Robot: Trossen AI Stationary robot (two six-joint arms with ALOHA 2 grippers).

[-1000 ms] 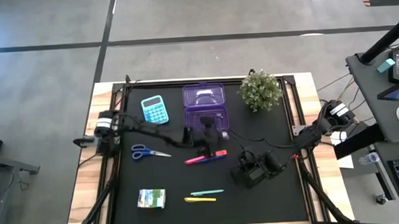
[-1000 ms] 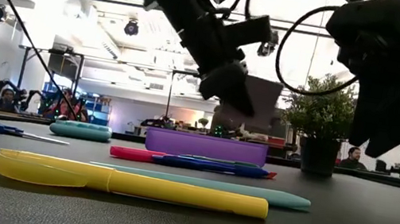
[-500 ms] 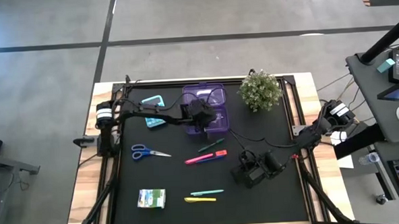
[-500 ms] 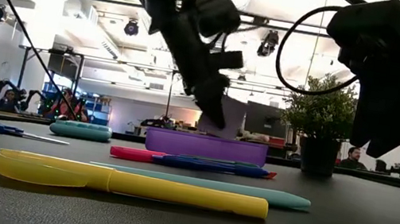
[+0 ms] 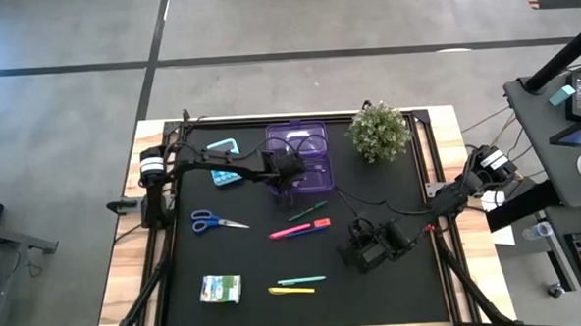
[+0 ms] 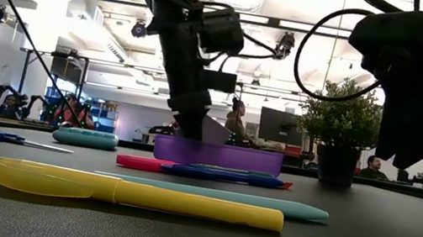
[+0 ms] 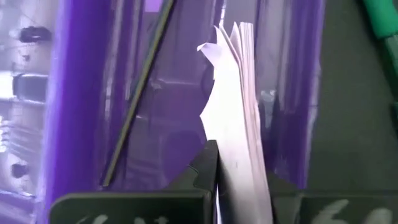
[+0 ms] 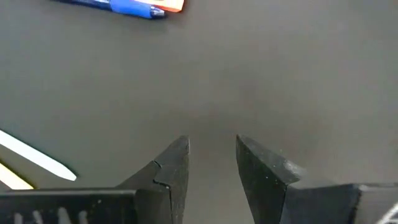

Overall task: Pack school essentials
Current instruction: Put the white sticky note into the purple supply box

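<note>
White paper sheets form the square pad (image 7: pixel 239 118), thin and a little fanned at the free end, and the left end effector (image 5: pixel 284 179) is closed on its left edge. The pad stands on edge, reaching out to the right from the fingers, over the near-left part of the purple translucent plastic case (image 5: pixel 308 150), which sits at the far middle of the black bench (image 5: pixel 404 296). In the low view the pad's lower corner dips behind the case's front wall. Compared with one second ago, the left arm has moved from just in front of the case to over it, the pad has come lower, and the arm now crosses over the teal calculator (image 5: pixel 222 150), hiding a part of it. In front of the case lie a slim green pen (image 5: pixel 306 211) and a pink marker with a blue pen (image 5: pixel 300 228), all lying roughly left to right. Nearer are a teal pen (image 5: pixel 301 279) and a smooth yellow marker (image 5: pixel 291 291), with blue-handled scissors (image 5: pixel 217 221) and a green-and-white packet (image 5: pixel 220 288) to the left. The right end effector (image 5: pixel 363 256) rests low near the bench, fingers a little apart and holding nothing. A leafy potted plant (image 5: pixel 378 131) stands right of the case.
</note>
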